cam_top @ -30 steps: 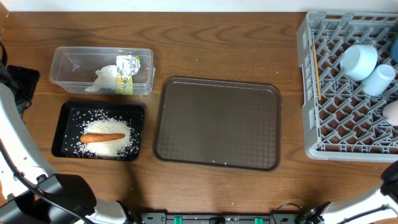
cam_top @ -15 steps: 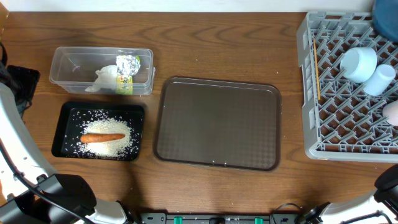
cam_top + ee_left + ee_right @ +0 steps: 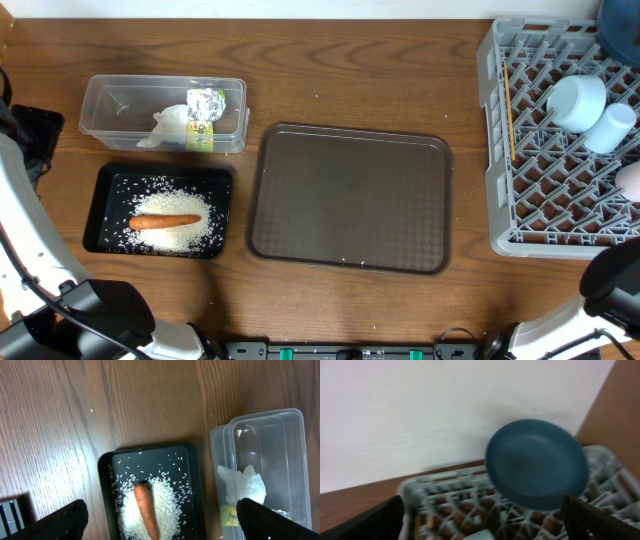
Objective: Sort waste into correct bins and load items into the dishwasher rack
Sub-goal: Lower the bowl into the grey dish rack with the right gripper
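Now that the large blue bowl (image 3: 535, 462) has appeared in the dishwasher rack (image 3: 497, 150), upper right of overhead | right gripper (image 3: 482, 517) apart, empty, facing the bowl | left gripper (image 3: 160, 520) apart, empty | task not yet complete

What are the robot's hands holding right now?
Nothing. The left gripper hangs open above the black tray, and the right gripper is open too, facing the blue bowl at the rack.
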Available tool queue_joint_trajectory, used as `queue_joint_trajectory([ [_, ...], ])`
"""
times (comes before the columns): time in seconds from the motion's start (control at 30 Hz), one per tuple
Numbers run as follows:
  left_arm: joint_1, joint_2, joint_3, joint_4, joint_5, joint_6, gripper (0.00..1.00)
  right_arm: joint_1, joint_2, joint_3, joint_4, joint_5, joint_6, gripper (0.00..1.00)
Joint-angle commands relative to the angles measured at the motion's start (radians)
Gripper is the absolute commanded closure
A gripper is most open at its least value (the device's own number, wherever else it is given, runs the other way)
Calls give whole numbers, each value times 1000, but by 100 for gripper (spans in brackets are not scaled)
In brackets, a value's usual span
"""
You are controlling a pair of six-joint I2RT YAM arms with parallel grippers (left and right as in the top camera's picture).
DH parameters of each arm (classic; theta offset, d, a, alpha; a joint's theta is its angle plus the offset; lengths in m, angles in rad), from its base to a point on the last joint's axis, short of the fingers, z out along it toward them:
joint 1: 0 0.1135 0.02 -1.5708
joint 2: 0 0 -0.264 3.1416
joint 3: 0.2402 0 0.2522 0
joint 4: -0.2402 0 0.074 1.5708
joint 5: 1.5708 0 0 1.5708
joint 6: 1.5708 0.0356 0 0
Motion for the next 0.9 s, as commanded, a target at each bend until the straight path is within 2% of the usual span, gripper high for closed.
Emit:
queue_joint_trajectory([
  [0.0,3,3,3,0,-1,-5,2,90,101,32,-4,290,-135,1],
  [0.17,3,3,3,0,-1,-5,2,148,291,210,-52,434,-198,1],
  [0.43,3,3,3,0,-1,-5,2,143,536,505,-151,432,-188,1],
  [0.67,3,3,3,0,-1,-5,2,112,614,520,-154,436,-213,1],
  [0.87,3,3,3,0,-1,-5,2,72,640,519,-164,428,-209,17],
])
